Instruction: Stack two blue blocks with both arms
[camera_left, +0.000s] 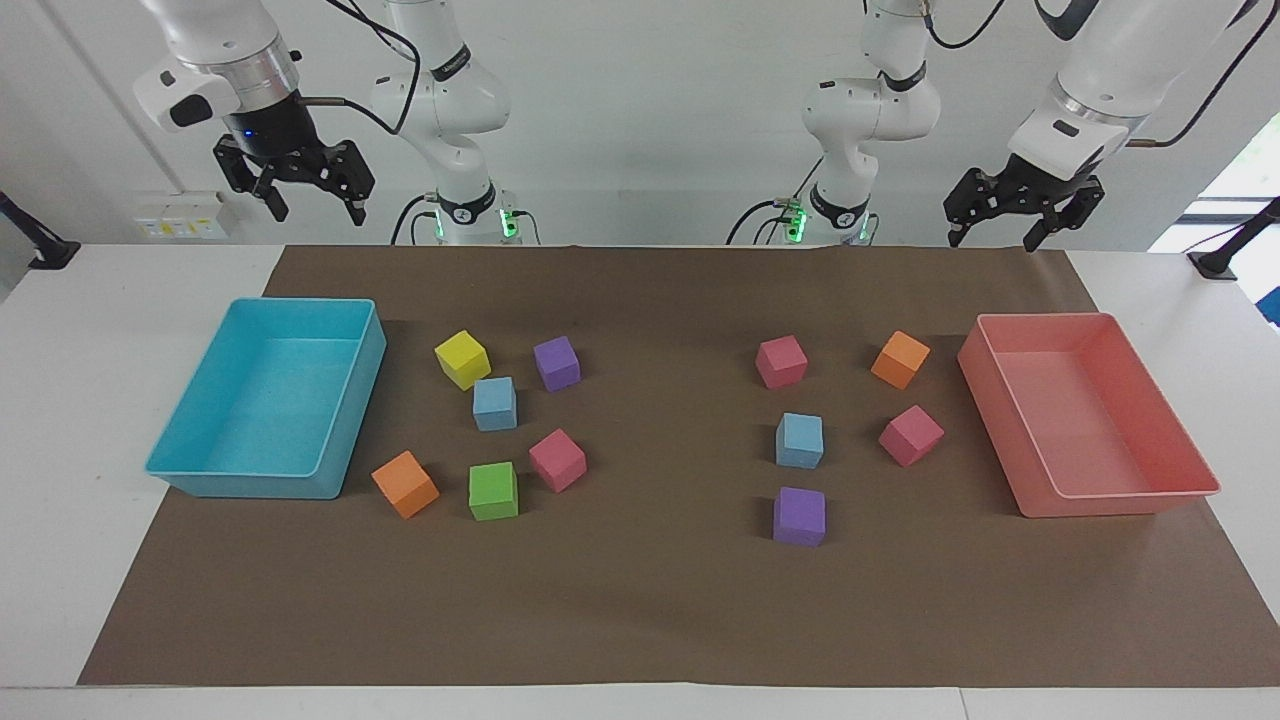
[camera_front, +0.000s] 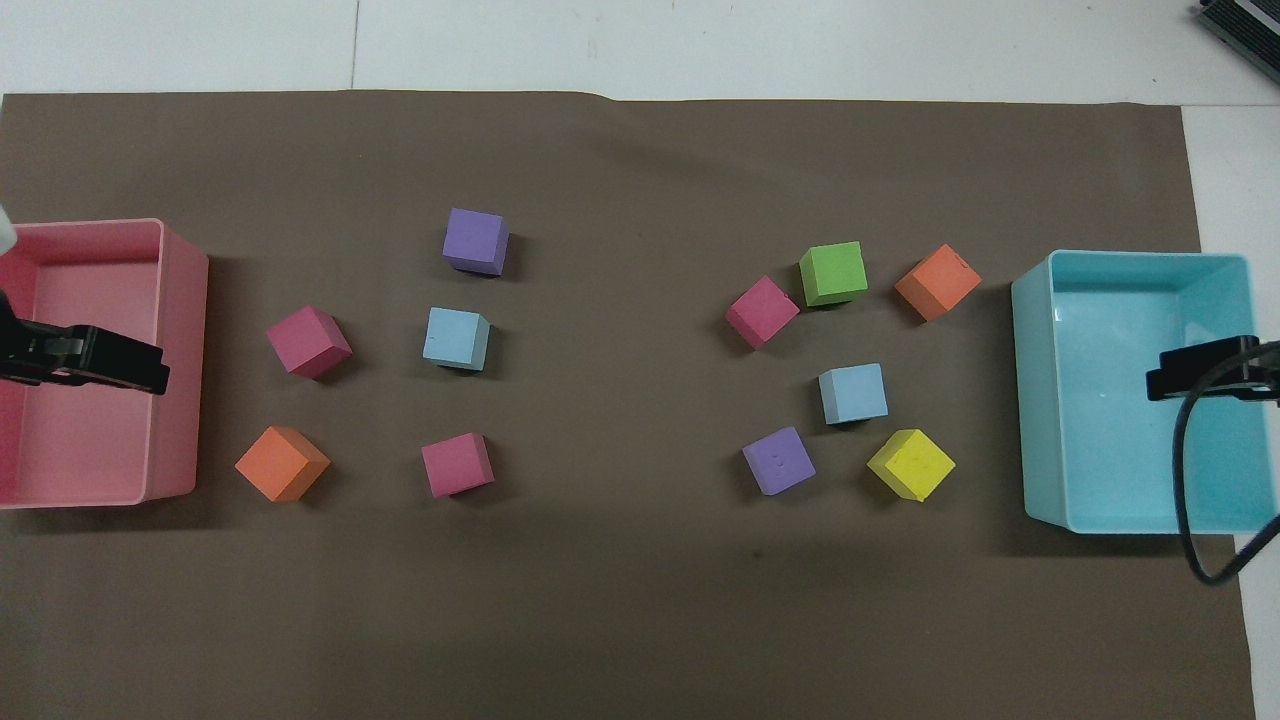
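Purple cube (camera_left: 799, 516) sits nearest the facing camera, just beside one blue block (camera_left: 799, 440); the other blue block (camera_left: 495, 403) lies between the yellow cube (camera_left: 462, 359) and green cube (camera_left: 493, 491). The facing view shows the left gripper (camera_left: 998, 238) and right gripper (camera_left: 316, 211) raised, jaws spread, empty.

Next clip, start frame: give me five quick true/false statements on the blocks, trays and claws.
1. The two blue blocks are stacked. False: both lie apart on the brown mat.
2. Both trays are empty. True: cyan tray, pink tray.
3. The left claw holds a block. False: it is open and empty, raised.
4. The right claw is open. True.
5. A yellow block lies beside the pink tray. False: it lies near the cyan tray.
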